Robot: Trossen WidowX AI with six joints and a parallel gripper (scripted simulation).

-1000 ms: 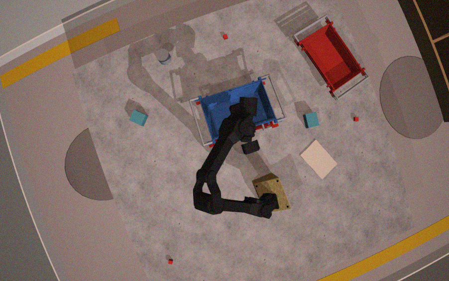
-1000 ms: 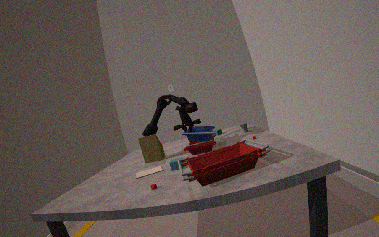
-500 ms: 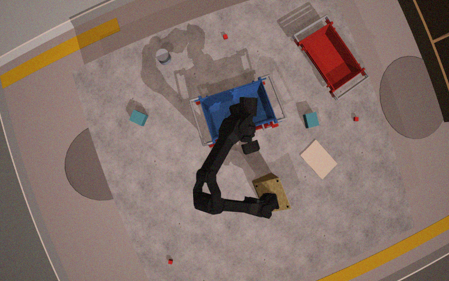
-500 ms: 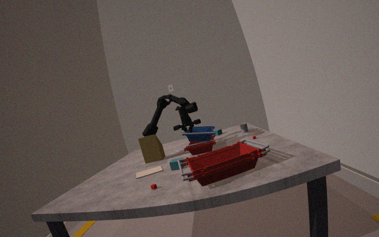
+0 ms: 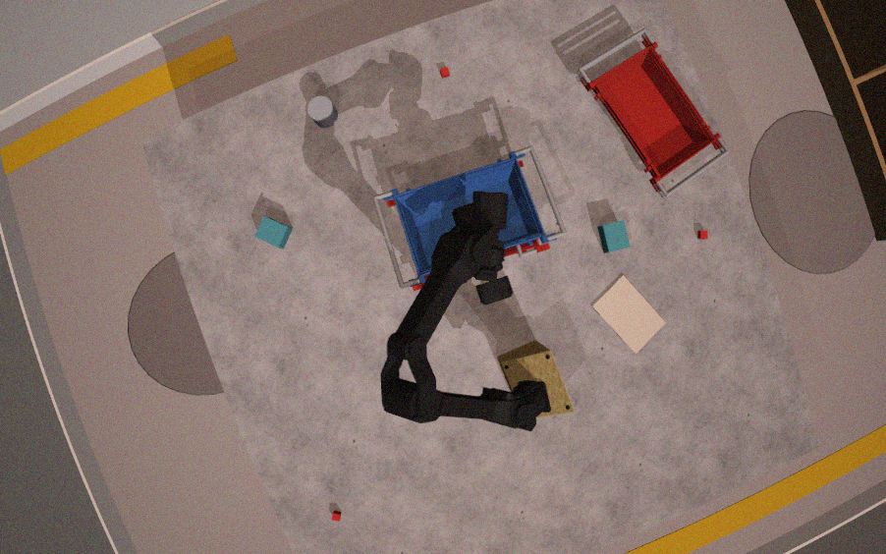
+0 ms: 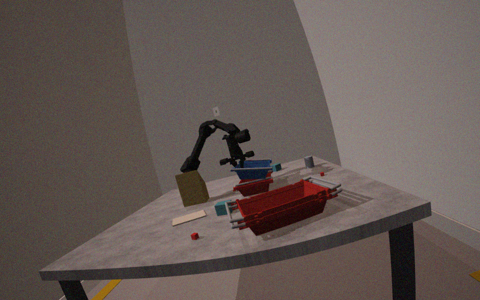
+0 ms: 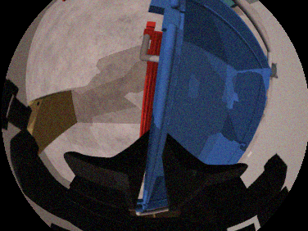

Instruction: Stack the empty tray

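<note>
The empty blue tray (image 5: 523, 189) (image 6: 253, 173) (image 7: 205, 90) looks level above the loaded red tray (image 5: 533, 246) (image 6: 254, 188) (image 7: 147, 102), its own wire bars standing out past its ends. My gripper (image 6: 241, 165) (image 7: 156, 134) points down and is shut on the blue tray's long side wall; in the top view the arm hides the fingers. A grey bar (image 6: 247, 182) of the red tray runs across its top, close under the blue tray. Another bar part (image 7: 145, 48) shows beside the rim. The load is hidden. Whether the blue tray touches the bars I cannot tell.
Another red tray (image 5: 653, 117) (image 6: 290, 219) stands apart, bars out. Teal blocks (image 5: 614, 236) (image 5: 273, 232), a grey cylinder (image 5: 320, 109) (image 6: 309, 161), a beige plate (image 5: 628, 314) (image 6: 189, 217) and small red cubes lie around. A wooden block (image 5: 555, 378) (image 6: 192, 189) stands under the arm's base.
</note>
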